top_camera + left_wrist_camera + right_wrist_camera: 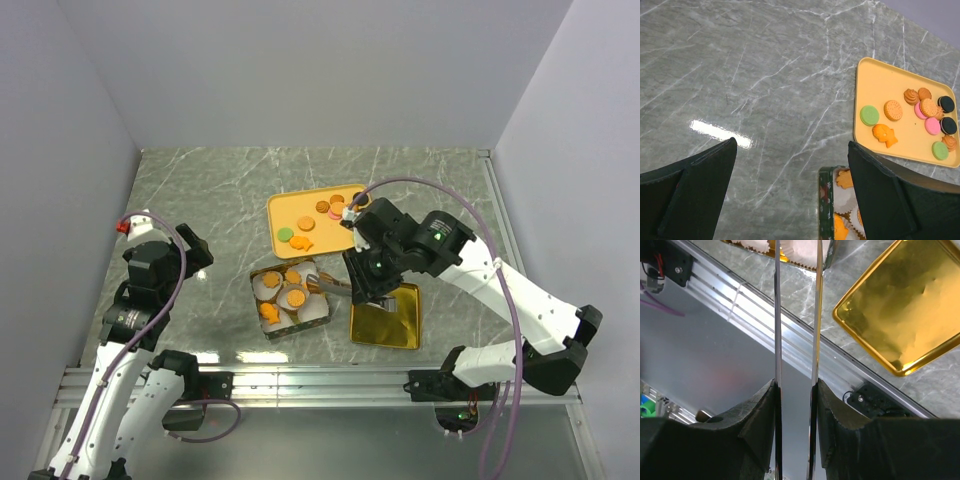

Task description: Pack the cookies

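Cookies [306, 222] are split between two places: about a dozen lie on the yellow tray [285, 205], and others sit in white paper cups [313, 309] inside the tin [257, 276]. The gold lid [385, 325] lies just beside the tin on the desk [200, 190].

Right hand [796, 387] is clenched on metal tongs [776, 315], which reach toward the tin. Their tips are at the paper cups, but a load cannot be confirmed. Left hand [791, 145] is released, over bare desk.

Hazards, as judged:
- The thin blades may twist in the grip, causing a dropped cookie.
- The tips may catch a pleated cup and drag it out.
- The forearm may sweep the lid.
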You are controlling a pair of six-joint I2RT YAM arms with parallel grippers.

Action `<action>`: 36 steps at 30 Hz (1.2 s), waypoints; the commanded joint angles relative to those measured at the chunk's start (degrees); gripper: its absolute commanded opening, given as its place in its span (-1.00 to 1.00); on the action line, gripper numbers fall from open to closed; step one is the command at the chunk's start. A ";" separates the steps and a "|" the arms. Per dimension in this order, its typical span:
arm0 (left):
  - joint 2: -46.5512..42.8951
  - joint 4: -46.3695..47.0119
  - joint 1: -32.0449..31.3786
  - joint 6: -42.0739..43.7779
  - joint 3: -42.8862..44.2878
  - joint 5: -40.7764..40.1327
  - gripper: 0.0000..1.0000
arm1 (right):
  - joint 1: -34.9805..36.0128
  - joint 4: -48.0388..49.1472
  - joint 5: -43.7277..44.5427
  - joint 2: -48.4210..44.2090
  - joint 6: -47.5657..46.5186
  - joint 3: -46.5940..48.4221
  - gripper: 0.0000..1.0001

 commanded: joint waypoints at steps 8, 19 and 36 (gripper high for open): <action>0.03 0.61 -0.31 -0.95 0.93 -0.48 0.99 | 1.58 0.63 -0.78 -2.63 0.31 -3.31 -0.27; -0.15 0.79 -0.40 -0.95 0.84 0.48 0.99 | 2.72 1.68 -0.61 -1.75 0.14 -5.07 -0.27; -0.06 0.79 -0.40 -0.95 0.75 0.75 0.99 | 3.08 6.43 0.27 3.26 -1.36 -6.31 -0.28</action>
